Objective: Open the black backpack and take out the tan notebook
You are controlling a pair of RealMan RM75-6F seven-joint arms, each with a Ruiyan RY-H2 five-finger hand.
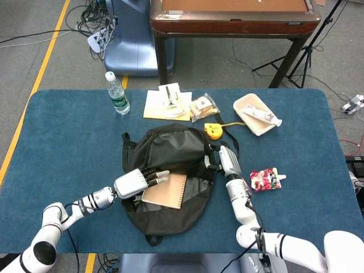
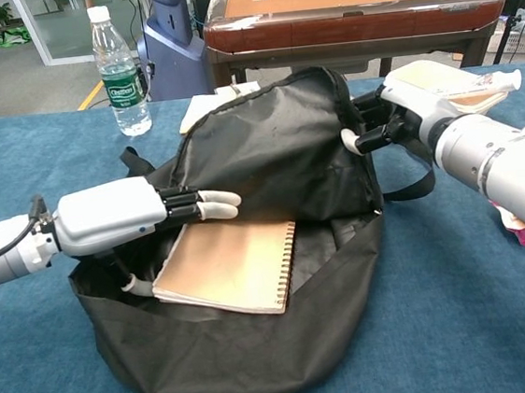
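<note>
Backpack (image 2: 268,158) is open: its soft black fabric flap is lifted at 1 o'clock, exposing the interior. The tan notebook (image 2: 228,266) lies flat in the opening, matte card cover, rectangular, wire spiral along its right edge; it is not yet out of the bag.

Left hand (image 2: 119,214) lies over the notebook's 10 o'clock corner, fingers (image 2: 216,201) extended above the cover and thumb tucked below the edge, not yet pinching it.

Right hand (image 2: 395,112) is clamped on the flap's edge, holding it up.

Remaining, in my judgement: withdraw the notebook and set it on the blue cloth table (image 1: 68,142).
</note>
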